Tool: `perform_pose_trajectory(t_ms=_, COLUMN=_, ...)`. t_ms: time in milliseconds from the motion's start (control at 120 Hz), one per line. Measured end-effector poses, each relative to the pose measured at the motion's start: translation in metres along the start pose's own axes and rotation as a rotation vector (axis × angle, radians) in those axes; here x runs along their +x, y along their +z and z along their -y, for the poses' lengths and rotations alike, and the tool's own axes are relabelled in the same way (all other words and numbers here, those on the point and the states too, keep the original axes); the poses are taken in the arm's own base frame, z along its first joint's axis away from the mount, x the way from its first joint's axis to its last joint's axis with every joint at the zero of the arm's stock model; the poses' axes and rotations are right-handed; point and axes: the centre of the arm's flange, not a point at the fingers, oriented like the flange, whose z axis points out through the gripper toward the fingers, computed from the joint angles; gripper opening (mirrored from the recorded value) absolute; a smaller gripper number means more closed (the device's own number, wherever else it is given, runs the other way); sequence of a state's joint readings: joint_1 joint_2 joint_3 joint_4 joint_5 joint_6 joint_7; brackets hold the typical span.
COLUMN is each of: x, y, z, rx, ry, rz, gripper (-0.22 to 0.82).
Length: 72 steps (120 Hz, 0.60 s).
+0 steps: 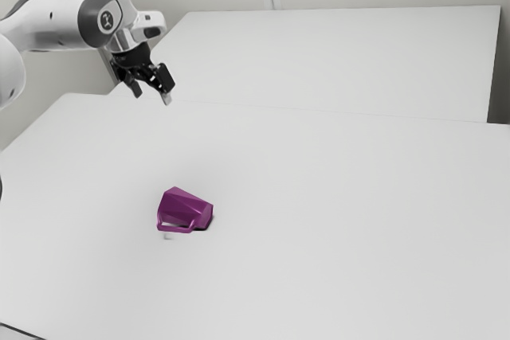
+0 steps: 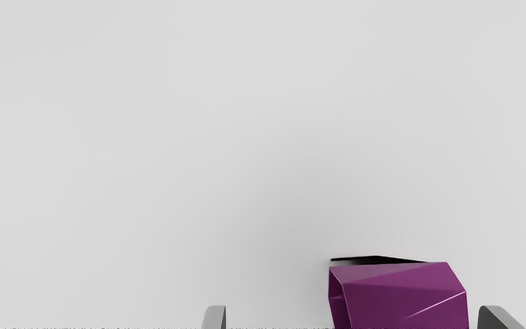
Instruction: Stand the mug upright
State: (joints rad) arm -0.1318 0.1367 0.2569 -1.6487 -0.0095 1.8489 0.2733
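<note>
As the purple mug point(image 1: 185, 209) lies on its side on our white bench point(image 1: 358, 236), we hold our hand point(image 1: 151, 95) wide above the bench, apart from the mug.
From the mug, our hand is up toward the exterior view's upper left, and our arm point(image 1: 56, 25) comes in from the exterior view's left. The mug's handle point(image 1: 175, 230) is on the side facing the exterior camera, low by the bench. In the wrist view we see the mug's open mouth point(image 2: 337, 299) at one end, a dark shadow point(image 2: 372, 260) along its side, and our spread fingers point(image 2: 215, 318) either side of it.
</note>
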Motion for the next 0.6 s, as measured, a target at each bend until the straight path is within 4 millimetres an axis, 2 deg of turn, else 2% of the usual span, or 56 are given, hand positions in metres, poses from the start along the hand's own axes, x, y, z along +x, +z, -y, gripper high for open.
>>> perform_pose_trajectory(t_ms=133, x=-0.006, y=0.01, z=0.009, rx=-0.021, ry=-0.021, rz=0.018, gripper=0.6)
perform_pose_trajectory(t_ms=175, x=-0.01, y=0.018, z=0.019, rx=-0.042, ry=-0.04, rz=0.026, gripper=0.6)
perform_pose_trajectory(t_ms=250, x=-0.021, y=0.044, z=0.049, rx=-0.112, ry=-0.102, rz=0.048, gripper=0.6)
perform_pose_trajectory(t_ms=325, x=-0.025, y=0.063, z=0.065, rx=-0.167, ry=-0.128, rz=0.056, gripper=0.6)
perform_pose_trajectory(t_ms=433, x=-0.029, y=0.093, z=0.074, rx=-0.256, ry=-0.151, rz=0.074, gripper=0.6)
perform_pose_trajectory(t_ms=600, x=-0.041, y=0.155, z=0.082, rx=-0.43, ry=-0.223, rz=0.127, gripper=0.6)
